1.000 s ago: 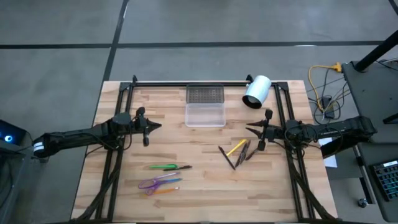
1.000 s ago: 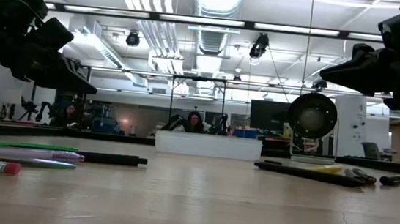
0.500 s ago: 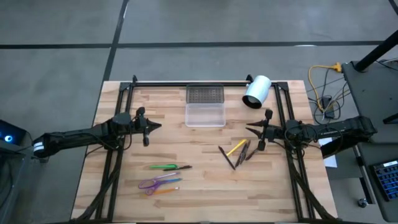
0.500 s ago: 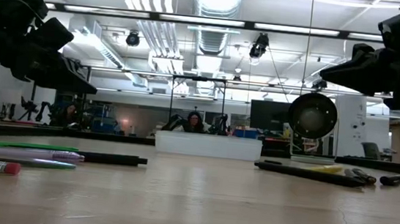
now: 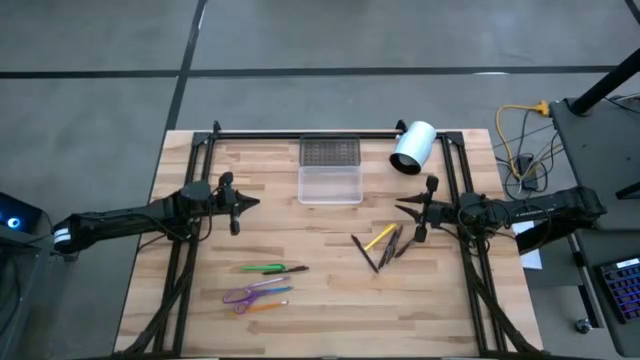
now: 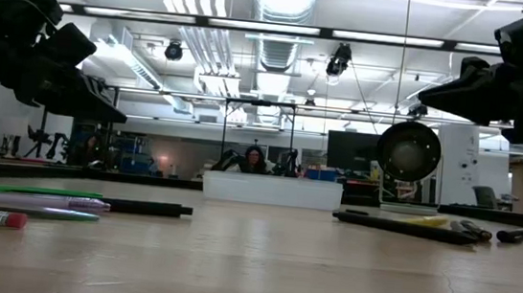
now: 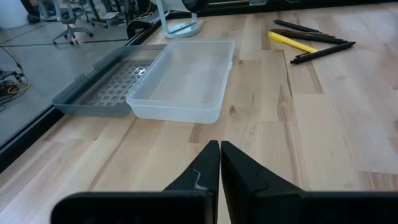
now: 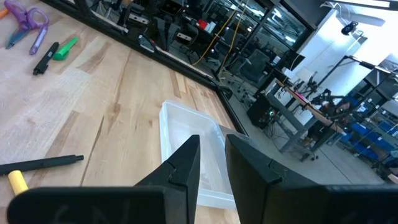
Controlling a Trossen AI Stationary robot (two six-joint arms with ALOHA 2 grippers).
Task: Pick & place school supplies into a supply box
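The left hand, at centre left, is shut and empty; the right hand, at centre right, is narrowly parted, with nothing held.

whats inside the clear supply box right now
Nothing: the supply box looks empty in the high and left wrist views, wood showing through its clear floor. Its grey mesh part lies beside it, covering nothing.

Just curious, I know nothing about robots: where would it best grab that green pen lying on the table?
Probably mid-barrel of the green pen, coming straight down from above. It lies flat and apart from the scissors, so fingers could close across its thin width.
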